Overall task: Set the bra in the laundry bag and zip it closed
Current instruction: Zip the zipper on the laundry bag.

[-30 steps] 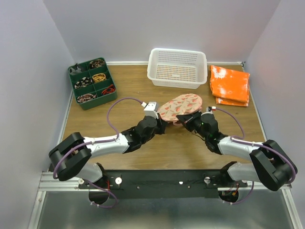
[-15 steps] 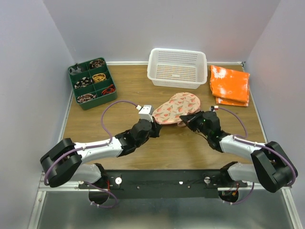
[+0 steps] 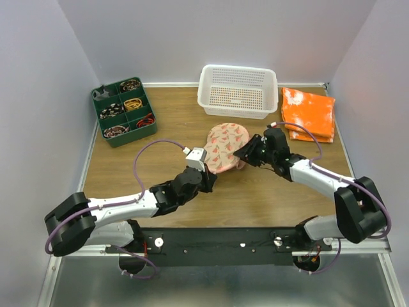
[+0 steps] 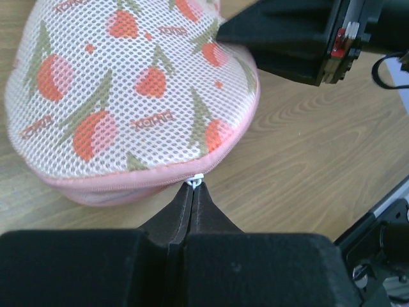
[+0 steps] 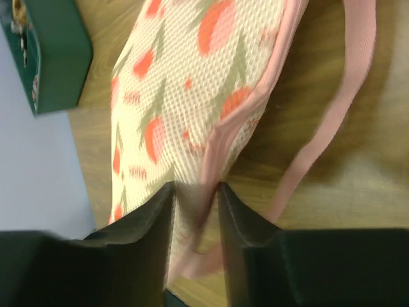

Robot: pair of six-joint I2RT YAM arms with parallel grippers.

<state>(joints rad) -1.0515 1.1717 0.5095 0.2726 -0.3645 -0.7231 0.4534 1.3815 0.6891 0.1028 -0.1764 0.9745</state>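
Your left fingers (image 4: 176,214): closed tight, tips pinching white zip pull (image 4: 195,181) at rim of laundry bag (image 4: 128,96). Your right fingers (image 5: 150,214): part-open astride bag's pink rim; gripping or not, cannot tell. Bag held up off tabletop (image 3: 255,192), near side of white basket (image 3: 238,89). Small orange lettering (image 4: 148,119) repeated on mesh, illegible.

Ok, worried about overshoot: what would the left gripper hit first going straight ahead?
The laundry bag: the left gripper, jaws shut on the zipper pull, points straight into its pink rim.
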